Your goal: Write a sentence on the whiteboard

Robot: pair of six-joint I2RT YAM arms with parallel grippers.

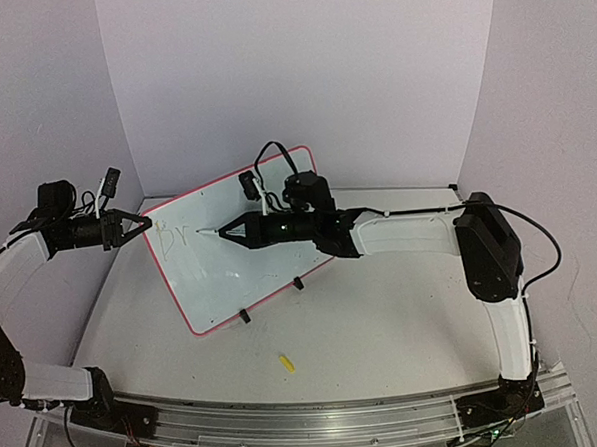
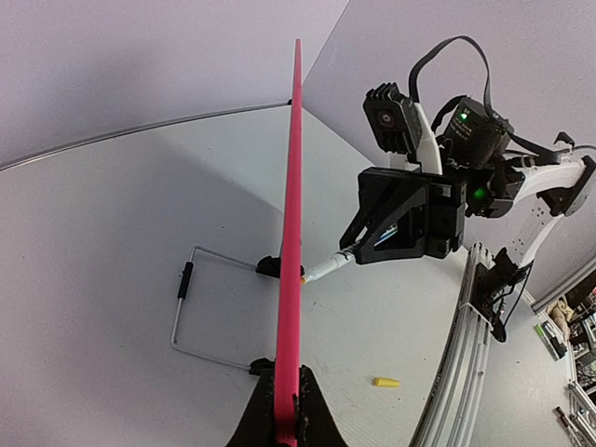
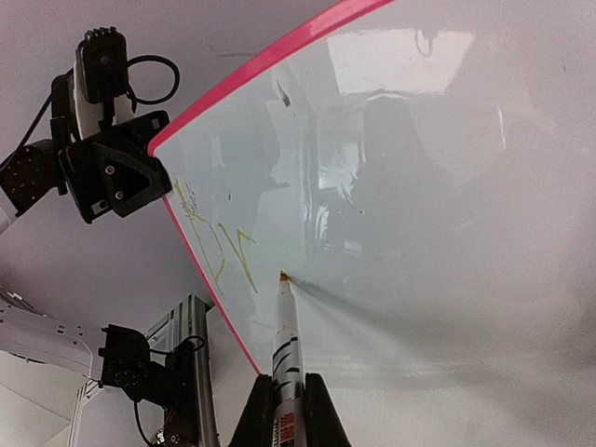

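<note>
The whiteboard (image 1: 260, 261), white with a pink-red border, stands tilted on two black clip feet. Yellow marks (image 1: 169, 235) are written near its upper left corner; they also show in the right wrist view (image 3: 219, 247). My right gripper (image 1: 229, 230) is shut on a white marker (image 3: 284, 345). The marker's orange tip (image 3: 282, 277) touches the board just right of the marks. My left gripper (image 1: 144, 228) is shut on the board's left edge. In the left wrist view (image 2: 287, 419) its jaws pinch the pink rim (image 2: 291, 233), which shows edge-on.
A yellow marker cap (image 1: 286, 362) lies on the table in front of the board; it also shows in the left wrist view (image 2: 385, 382). A wire stand (image 2: 200, 298) lies behind the board. Walls close in the back and both sides.
</note>
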